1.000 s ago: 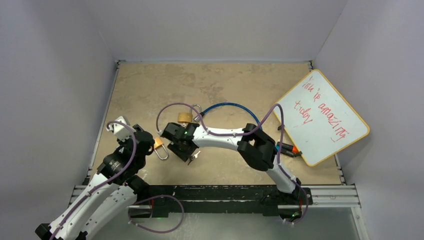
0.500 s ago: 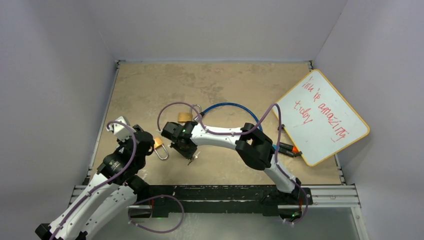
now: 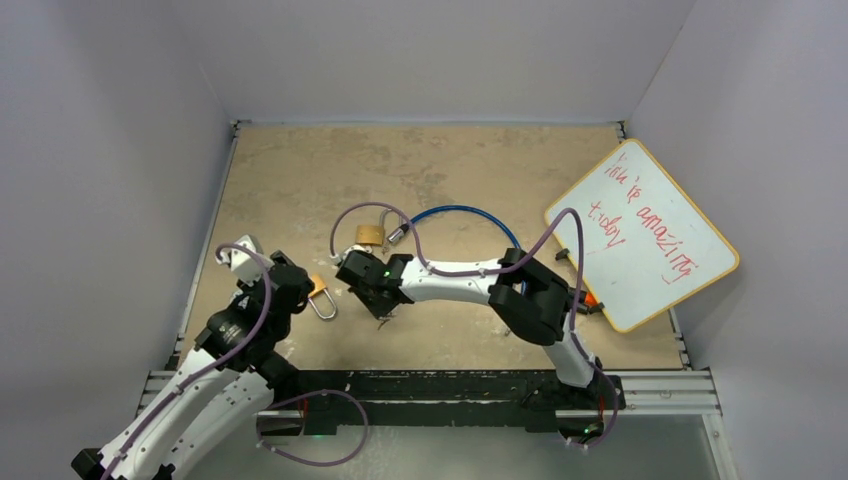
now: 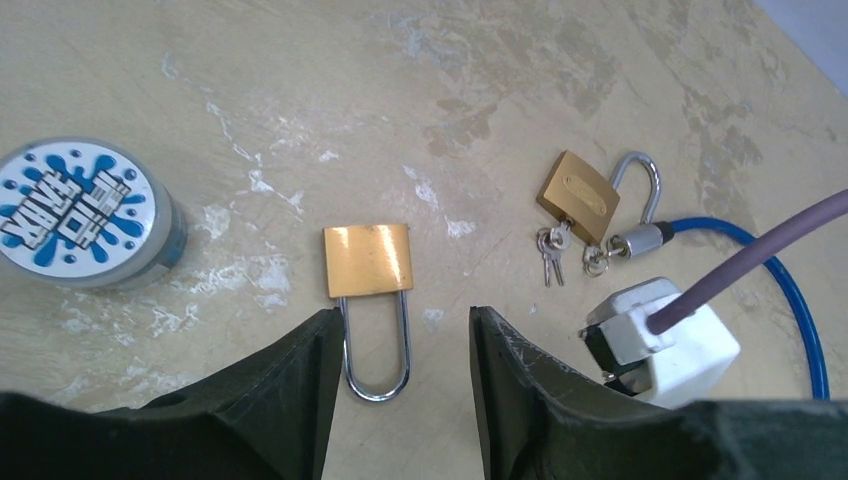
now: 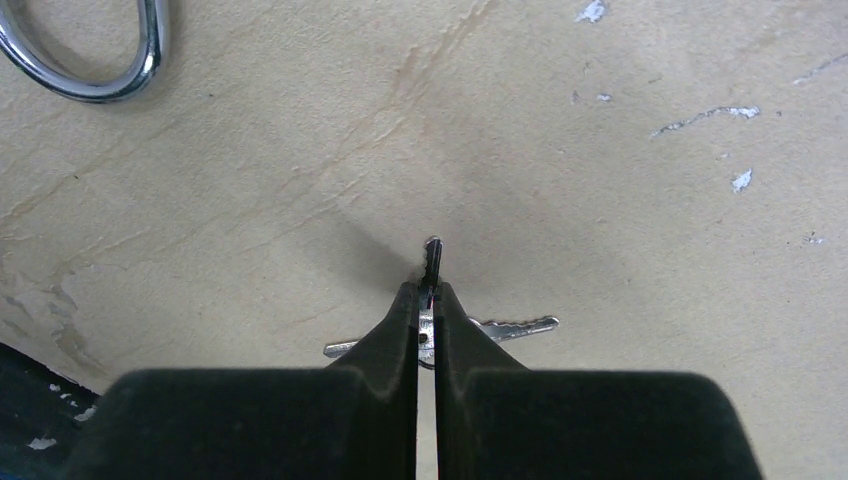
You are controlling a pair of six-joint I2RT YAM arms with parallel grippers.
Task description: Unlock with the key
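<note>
A brass padlock (image 4: pixel 368 258) with a long steel shackle (image 4: pixel 375 345) lies flat on the table; it also shows in the top view (image 3: pixel 318 288). My left gripper (image 4: pixel 405 320) is open well above it, with the shackle next to the left finger (image 4: pixel 290 390). My right gripper (image 5: pixel 428 292) is shut on a key (image 5: pixel 432 250), tip pointing down at the table, and two more keys (image 5: pixel 520 326) hang from the same ring. In the top view the right gripper (image 3: pixel 377 303) is a little right of the padlock.
A second brass padlock (image 4: pixel 578 195) with small keys (image 4: pixel 550 255) and a blue cable (image 4: pixel 790 290) lies behind. A round blue-and-white tin (image 4: pixel 85 210) stands left of the padlock. A whiteboard (image 3: pixel 640 235) leans at the right, with markers (image 3: pixel 578 298) beside it.
My right gripper has shifted slightly and shut on the key. Its purple cable moved with it. The left arm and the padlock stayed put.
</note>
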